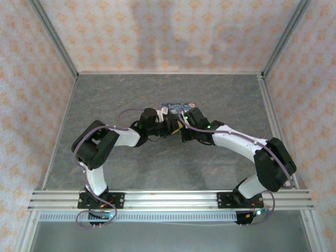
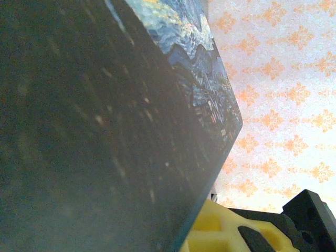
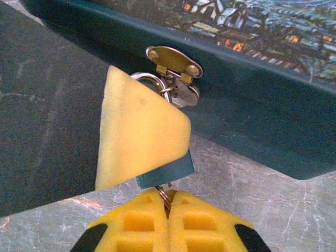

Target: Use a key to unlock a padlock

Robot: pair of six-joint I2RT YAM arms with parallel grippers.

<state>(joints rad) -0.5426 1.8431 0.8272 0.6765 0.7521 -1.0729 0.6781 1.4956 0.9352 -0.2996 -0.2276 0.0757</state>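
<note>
the padlock (image 3: 169,169) hangs by its shackle (image 3: 149,80) from the brass hasp (image 3: 173,59) on the teal side wall of the painted tin (image 3: 252,100). in the right wrist view its long axis runs from the hasp down toward the camera, leaning slightly. the shackle end points at the tin and the bluish-grey bottom end points at the right gripper (image 3: 168,198). only that lower corner of the body shows, because a yellow pad (image 3: 139,137) of the left gripper (image 1: 167,126) lies flat across its face. the left fingers are drawn narrow on the padlock, with the second finger hidden behind it.

the right fingers are pressed together on the key (image 3: 165,193). its ring and metal sit between the tips, right at the padlock's bottom edge.

the tin's wall stands just behind the padlock and the grey marbled table (image 1: 131,94) lies below it. from above, the tin sits near the table's middle, a little toward the far side. bare surface lies to its left, right and beyond, and the patterned walls (image 1: 173,31) are well apart from it.

both arms rise from the near rail (image 1: 168,199) with elbows pushed outward. their forearms angle inward so the two wrists meet nose to nose at the tin's near side. in the left wrist view the tin's dark wall lies close against the lens.
</note>
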